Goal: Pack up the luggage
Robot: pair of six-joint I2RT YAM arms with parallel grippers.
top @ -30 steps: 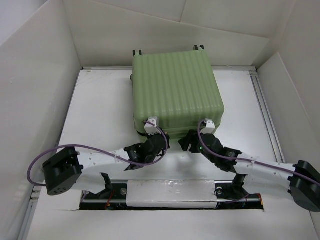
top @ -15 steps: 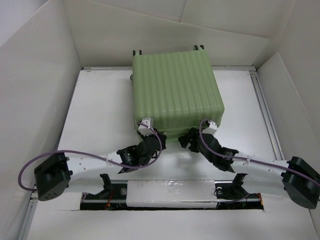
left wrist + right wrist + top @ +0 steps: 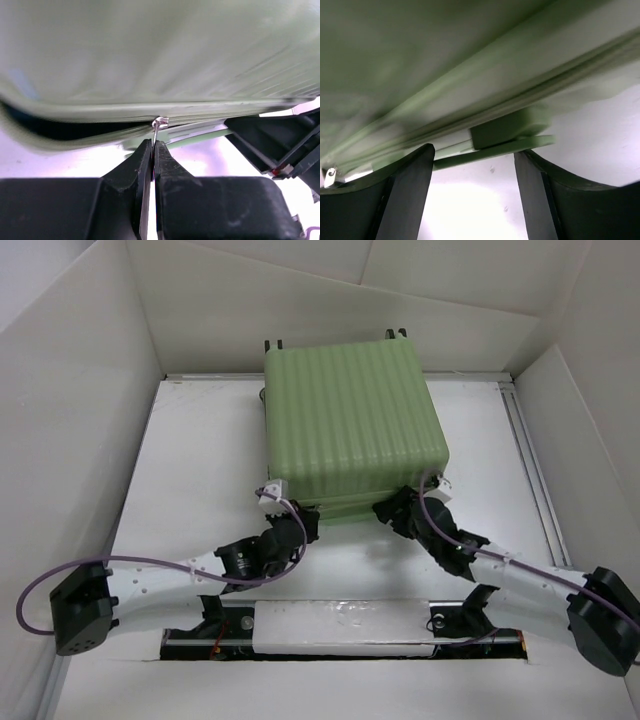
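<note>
While the luggage (image 3: 350, 420) lies flat with its lid down at the 12 o'clock end of the table (image 3: 200, 460), we work along its near edge with both arms. Our left gripper (image 3: 297, 523) sits at the case's 7 o'clock corner. In its wrist view the jaws are pressed together on the thin silver zipper pull (image 3: 159, 123), which stands up from the seam between the two shells. Toward 9 o'clock of the pull in that view a dark gap shows between the shells; toward 3 o'clock the seam looks shut. From this we judge that the zip is being run and that part of it is not yet closed.

Our right gripper (image 3: 392, 510) is at the 5 o'clock corner with its fingers spread apart. In its wrist view they stand on either side of a pale green handle (image 3: 507, 127) on the case's edge. We cannot tell whether either finger touches it.

To do this step well, we think the left arm should draw the pull along the line of the seam and not away from the shell, since the tab is thin and could slip from a flat pinch if tugged sideways. We would follow the curve of the corner by turning the wrist with the track. The right arm could help most by bracing the case so that it does not slide across the table under the pull. We would also watch that no lining bulges into the gap ahead of the slider.
</note>
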